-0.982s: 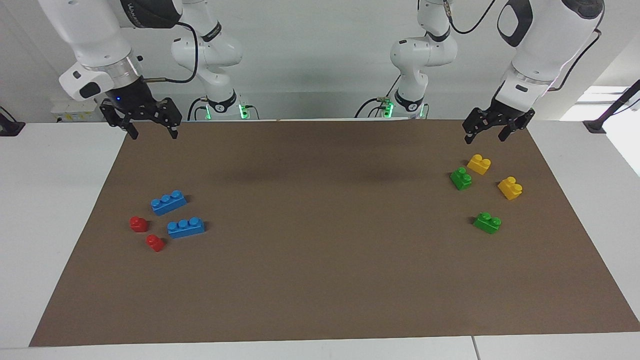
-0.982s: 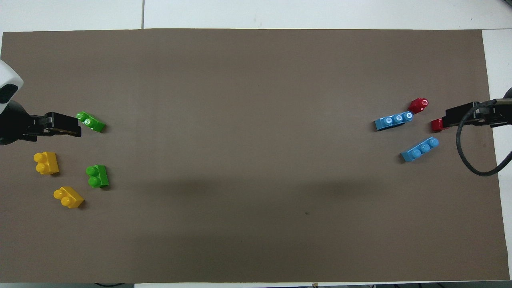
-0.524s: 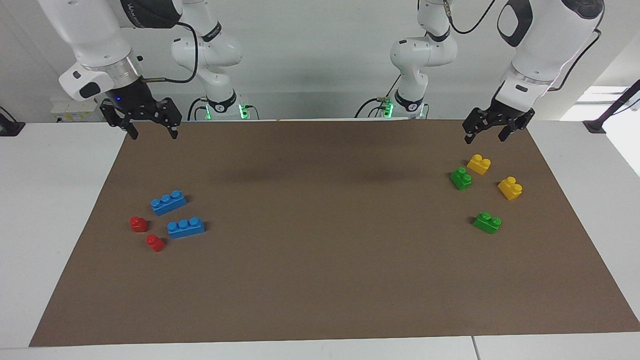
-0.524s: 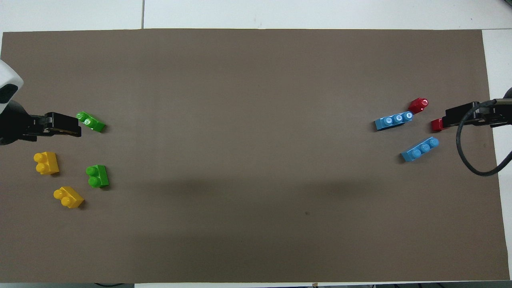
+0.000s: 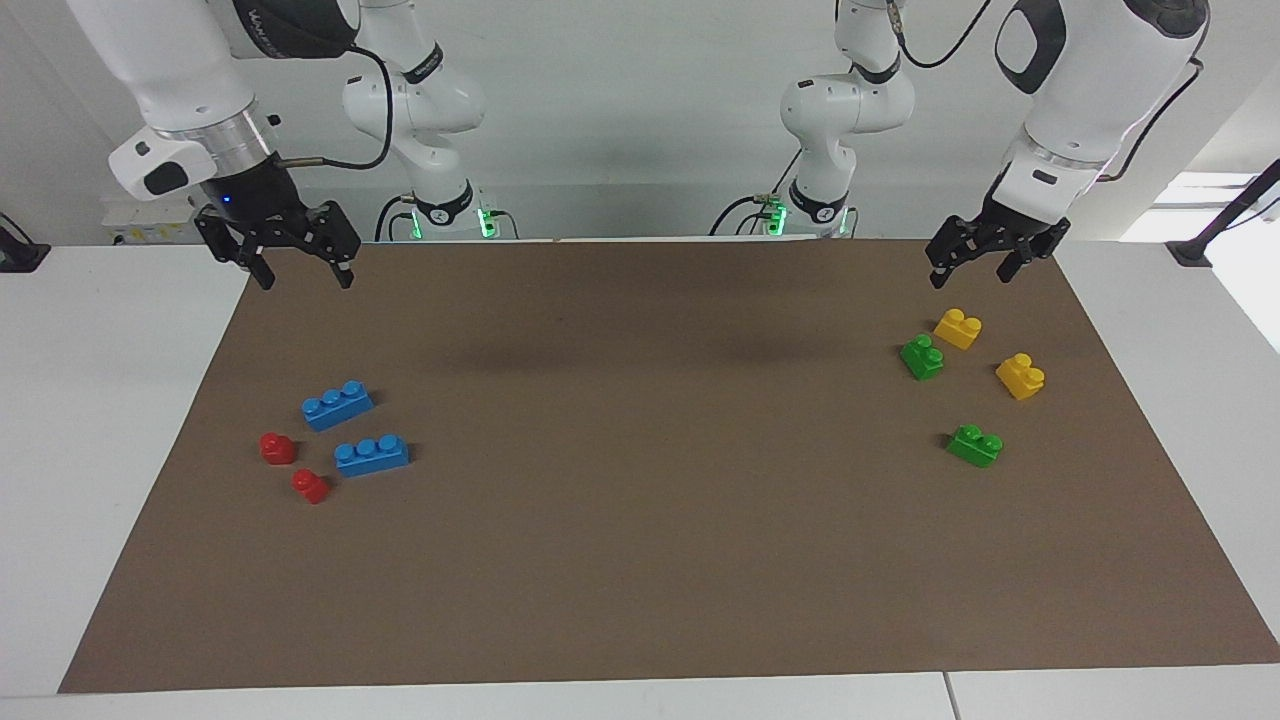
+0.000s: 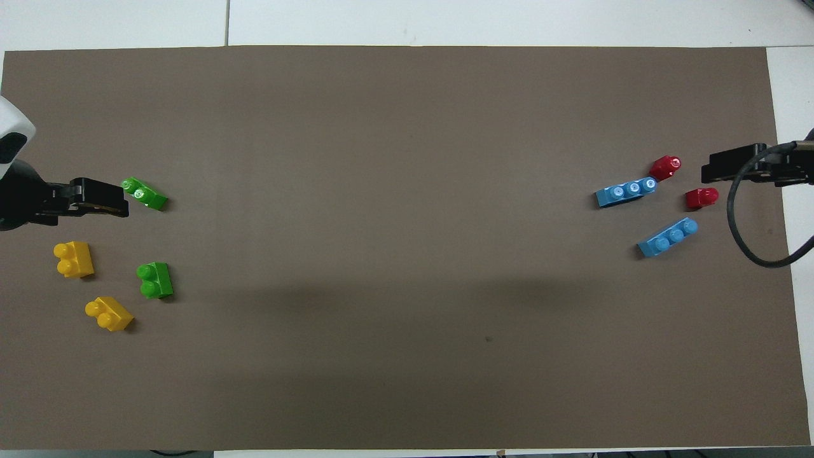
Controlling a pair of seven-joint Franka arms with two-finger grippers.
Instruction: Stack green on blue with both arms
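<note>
Here your left gripper (image 5: 975,270) and right gripper (image 5: 300,272) hang empty, fingers apart, over the mat's (image 5: 640,600) robot-side corners; green bricks (image 5: 922,357) and blue bricks (image 5: 337,405) lie unstacked.

A robotics lab: two white robot arms (image 5: 1080,90) bolted at a white table (image 5: 100,400) with a brown mat (image 5: 640,560).

Two green bricks (image 5: 922,357) (image 5: 975,445) lie apart at left arm's end; two blue bricks (image 5: 337,405) (image 5: 371,455) side by side at right arm's end.
</note>
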